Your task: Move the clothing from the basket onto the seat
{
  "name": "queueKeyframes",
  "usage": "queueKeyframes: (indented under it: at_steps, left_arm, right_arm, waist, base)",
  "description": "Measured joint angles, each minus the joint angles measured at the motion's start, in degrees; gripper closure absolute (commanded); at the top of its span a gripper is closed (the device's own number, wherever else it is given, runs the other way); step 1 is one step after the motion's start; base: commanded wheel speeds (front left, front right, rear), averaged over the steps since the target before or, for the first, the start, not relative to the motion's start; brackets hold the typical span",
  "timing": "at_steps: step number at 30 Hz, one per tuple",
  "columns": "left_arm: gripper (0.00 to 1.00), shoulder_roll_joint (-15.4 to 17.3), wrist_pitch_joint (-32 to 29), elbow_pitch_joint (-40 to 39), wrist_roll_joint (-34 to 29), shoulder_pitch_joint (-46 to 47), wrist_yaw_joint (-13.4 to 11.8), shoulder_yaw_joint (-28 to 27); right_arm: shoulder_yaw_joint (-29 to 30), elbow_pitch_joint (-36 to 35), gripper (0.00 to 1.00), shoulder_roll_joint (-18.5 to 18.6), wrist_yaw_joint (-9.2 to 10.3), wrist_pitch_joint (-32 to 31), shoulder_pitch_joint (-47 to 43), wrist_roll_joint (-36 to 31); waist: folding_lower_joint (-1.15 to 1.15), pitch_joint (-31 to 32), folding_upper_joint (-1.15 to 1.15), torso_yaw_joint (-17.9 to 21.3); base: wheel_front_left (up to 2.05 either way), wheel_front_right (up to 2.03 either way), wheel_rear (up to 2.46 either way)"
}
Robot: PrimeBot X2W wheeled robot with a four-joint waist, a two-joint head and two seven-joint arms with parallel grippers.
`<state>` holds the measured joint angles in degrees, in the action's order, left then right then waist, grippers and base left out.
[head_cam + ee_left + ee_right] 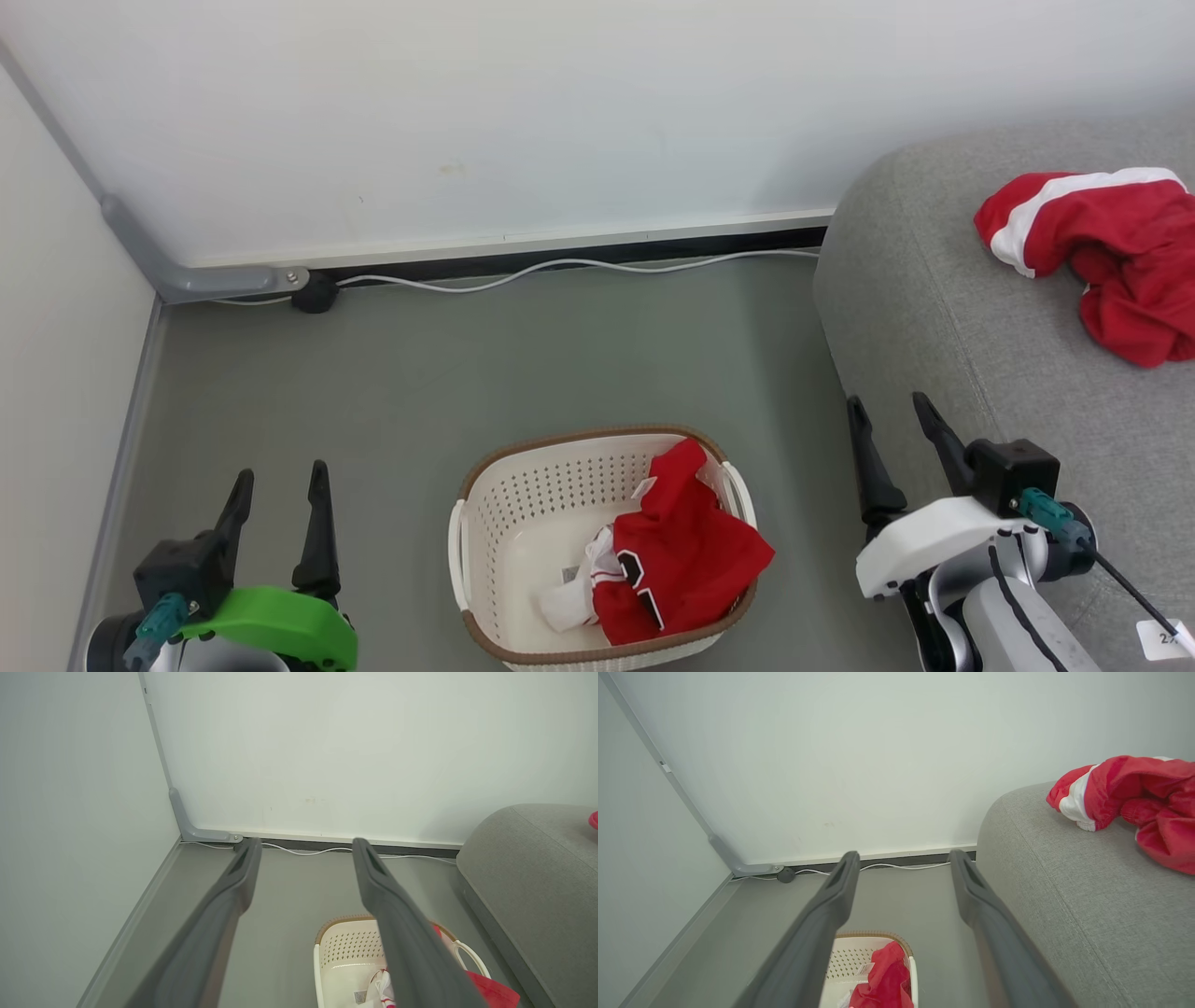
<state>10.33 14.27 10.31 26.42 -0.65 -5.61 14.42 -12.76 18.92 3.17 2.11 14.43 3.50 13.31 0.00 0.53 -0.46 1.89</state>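
Both your grippers stand released and empty: left gripper (282, 471) at lower left, right gripper (887, 401) at lower right, by the edge of the seat (934, 308). One red garment (1111, 252) lies on the seat, upper right. The numbered garment (681, 551) sits in the basket (560, 439), bottom centre, spilling over its right rim; the white cloth (569, 602) beneath may belong to it.

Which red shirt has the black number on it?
The shirt in the basket has it. The garment on the sofa shows only white bands.
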Motion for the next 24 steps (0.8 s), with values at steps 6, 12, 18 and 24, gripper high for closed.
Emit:
queueKeyframes:
  at_steps: [6,12,18,24]
  left_arm:
    - [0.00,0.0,0.0,-0.2,-0.4,-0.8,0.1,0.0]
    - [0.00,0.1,0.0,-0.2,-2.1,-0.8,0.7,0.9]
    - [0.00,0.1,0.0,0.0,-3.1,0.4,1.6,2.7]
    - [0.00,0.1,-0.7,0.6,-4.0,4.3,2.6,4.6]
  right_arm:
    - [-0.1,-0.8,0.00,-0.1,0.33,0.0,-0.6,0.0]
    - [0.2,-2.3,0.00,-0.1,0.54,0.0,-0.5,0.0]
    - [1.0,-4.2,0.00,-0.1,1.03,0.0,1.1,0.0]
    - [2.2,-6.0,0.00,0.0,1.53,0.0,4.2,0.0]
  waist:
    - [0.00,-0.6,0.00,0.2]
    - [0.00,-2.8,0.00,0.4]
    - [0.00,-6.1,0.00,0.9]
    - [0.00,-9.6,0.00,1.5]
  base:
    - [0.00,0.00,0.00]
    - [0.00,0.00,0.00]
    - [0.00,0.00,0.00]
    - [0.00,0.00,0.00]
